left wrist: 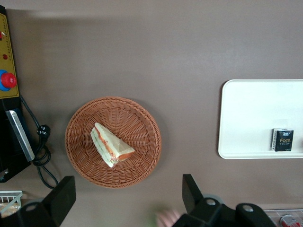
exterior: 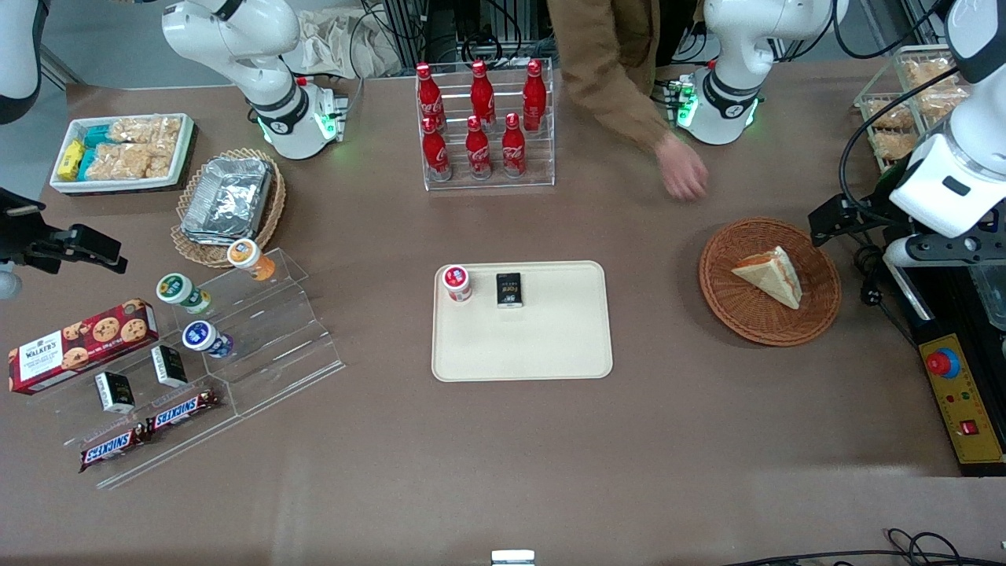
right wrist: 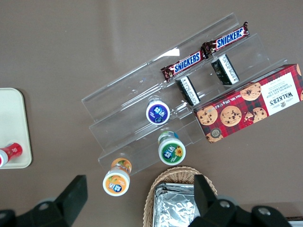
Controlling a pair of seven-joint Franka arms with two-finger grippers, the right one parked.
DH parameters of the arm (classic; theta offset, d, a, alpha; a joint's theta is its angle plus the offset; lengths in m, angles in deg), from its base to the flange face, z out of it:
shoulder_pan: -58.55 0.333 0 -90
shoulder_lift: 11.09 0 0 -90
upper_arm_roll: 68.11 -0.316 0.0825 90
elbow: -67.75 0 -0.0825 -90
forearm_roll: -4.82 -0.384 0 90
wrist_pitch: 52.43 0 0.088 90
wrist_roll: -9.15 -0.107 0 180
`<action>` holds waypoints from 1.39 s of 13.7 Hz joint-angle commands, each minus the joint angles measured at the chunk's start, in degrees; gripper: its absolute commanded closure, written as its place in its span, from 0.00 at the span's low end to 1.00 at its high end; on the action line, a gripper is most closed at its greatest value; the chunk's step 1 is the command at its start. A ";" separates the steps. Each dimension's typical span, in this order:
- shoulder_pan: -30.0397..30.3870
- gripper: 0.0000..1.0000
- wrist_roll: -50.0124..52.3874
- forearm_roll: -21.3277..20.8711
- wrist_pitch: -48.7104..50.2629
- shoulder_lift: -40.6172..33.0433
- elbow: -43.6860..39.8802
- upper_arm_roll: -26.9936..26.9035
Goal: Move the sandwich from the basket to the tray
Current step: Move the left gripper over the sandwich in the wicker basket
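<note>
Because the brown desk (exterior: pixel 503 464) carries everything, start there: your flat cream-beige plastic tray (exterior: pixel 550 346) sits at the middle of the front frame, most of its surface bare, which leaves room for a landing. At middle right of that frame the round reddish-brown wicker basket (exterior: pixel 743 314) holds the triangular white-bread sandwich (exterior: pixel 772 275), lying flat with its filling edge showing. Your gripper (left wrist: pixel 128 198) hangs high above the basket, fingers (left wrist: pixel 64 194) spread wide and grasping nothing. A small black box (exterior: pixel 509 289) and red-capped cup (exterior: pixel 457 282) crowd the tray's upper edge.
</note>
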 commanded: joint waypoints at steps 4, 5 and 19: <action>0.22 0.00 1.24 0.14 2.38 0.73 -0.57 -1.91; 0.22 0.00 3.25 0.32 2.65 0.20 1.70 -3.39; 0.13 0.00 48.36 -4.69 -54.17 -3.06 53.11 -5.78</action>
